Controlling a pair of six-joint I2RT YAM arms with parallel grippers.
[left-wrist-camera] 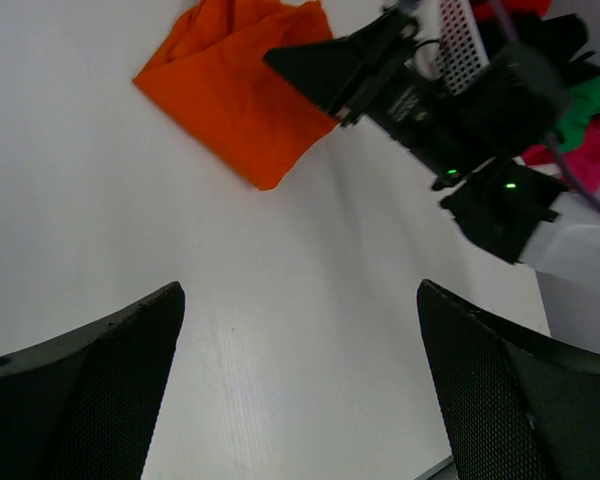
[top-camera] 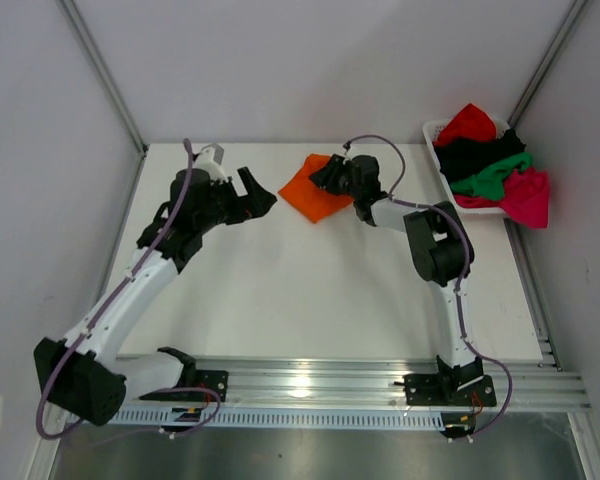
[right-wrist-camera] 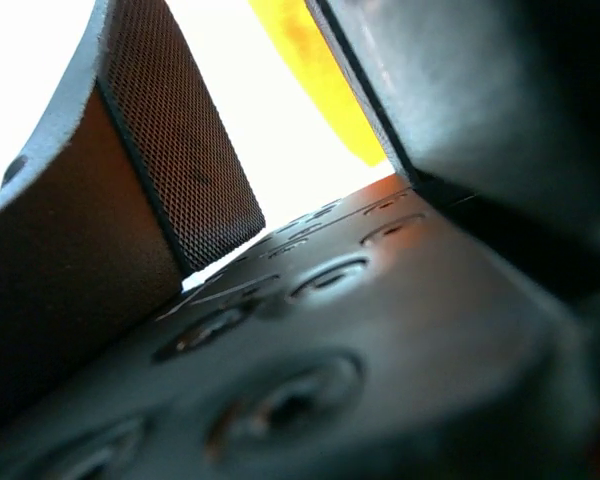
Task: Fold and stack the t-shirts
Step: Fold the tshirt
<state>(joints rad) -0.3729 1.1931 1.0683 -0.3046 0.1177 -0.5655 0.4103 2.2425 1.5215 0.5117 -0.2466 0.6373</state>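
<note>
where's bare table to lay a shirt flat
Free: the wide table patch between the orange t-shirt, the left gripper and the near rail. Crowded: the far right corner, basket heaped with t-shirts, and around the right gripper.

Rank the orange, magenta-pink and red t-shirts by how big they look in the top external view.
1. orange t-shirt: clearly the largest, even with the right claw over part of it.
2. magenta-pink t-shirt.
3. red t-shirt: clearly smaller than the magenta-pink one. Both are bunched up at the basket.
</note>
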